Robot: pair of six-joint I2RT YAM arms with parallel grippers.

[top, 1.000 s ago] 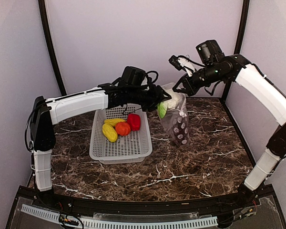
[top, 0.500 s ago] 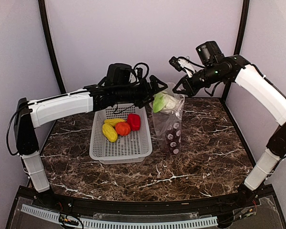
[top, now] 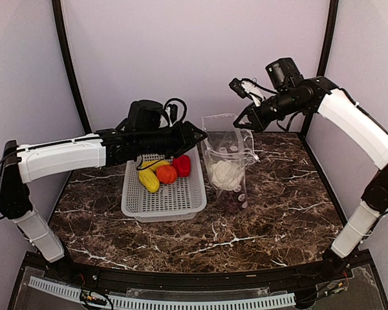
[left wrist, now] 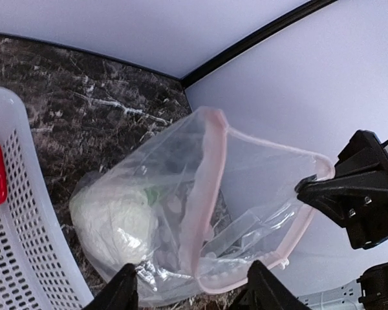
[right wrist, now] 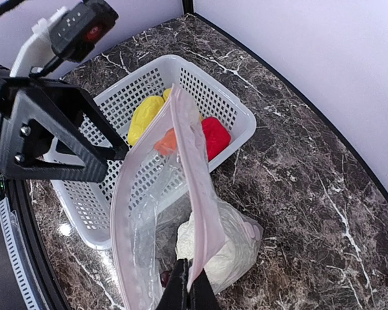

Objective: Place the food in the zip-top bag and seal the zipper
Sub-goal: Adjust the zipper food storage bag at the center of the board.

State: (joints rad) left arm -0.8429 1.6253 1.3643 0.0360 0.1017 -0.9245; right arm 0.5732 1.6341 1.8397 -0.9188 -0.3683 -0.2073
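Pinching the zipper rim, the right gripper hangs the bag open on the table, cabbage inside. The left gripper is spread and empty just beside its mouth. The film looks limp and slippery; the stiffer zipper strip is probably the surest hold.

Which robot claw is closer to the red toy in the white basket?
Left. The left gripper hovers close, just above and past the red toy piece; the right gripper is farther right, pinching the clear plastic zip-top bag.

The marble table bears a white mesh basket and zip-top bag.
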